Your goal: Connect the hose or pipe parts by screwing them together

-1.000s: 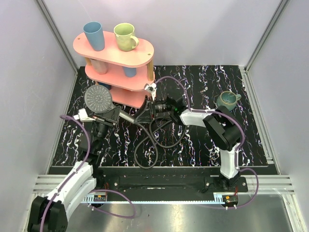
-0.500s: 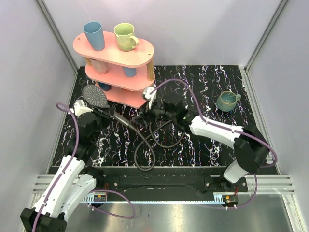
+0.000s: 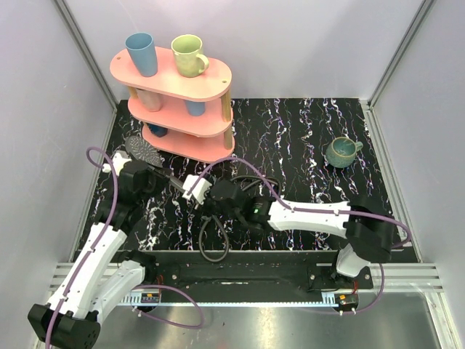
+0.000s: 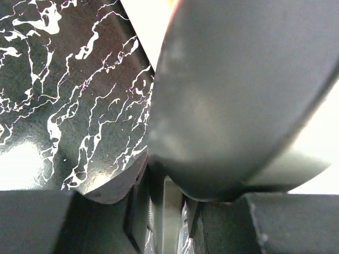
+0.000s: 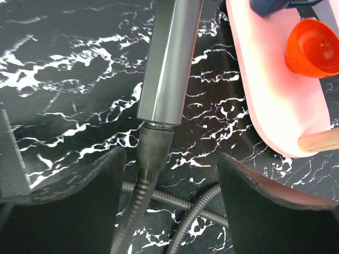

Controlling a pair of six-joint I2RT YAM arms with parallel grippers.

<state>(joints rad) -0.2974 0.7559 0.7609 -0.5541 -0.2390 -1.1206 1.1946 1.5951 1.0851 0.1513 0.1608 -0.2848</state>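
The dark grey shower head [image 3: 142, 149] is tilted on edge by the pink shelf's foot; its back fills the left wrist view [image 4: 238, 95]. My left gripper [image 3: 147, 171] [image 4: 167, 222] is shut on its straight handle [image 5: 169, 58] just below the head. The black coiled hose [image 3: 218, 240] loops on the mat, and its knurled end nut [image 5: 155, 148] sits against the handle's end. My right gripper [image 3: 196, 196] [image 5: 169, 180] is open; the nut and hose lie between its jaws, untouched.
The pink three-tier shelf [image 3: 218, 76] [image 5: 265, 95] stands at the back left with a blue cup [image 3: 142, 53] and a green mug [image 3: 189, 54] on top, and an orange cup [image 5: 312, 47] lower down. A teal mug [image 3: 341, 151] sits at the back right.
My left arm has turned the shower head's face from upward to edge-on. My right arm has moved mainly toward the front edge, and the hose lies about where it was.
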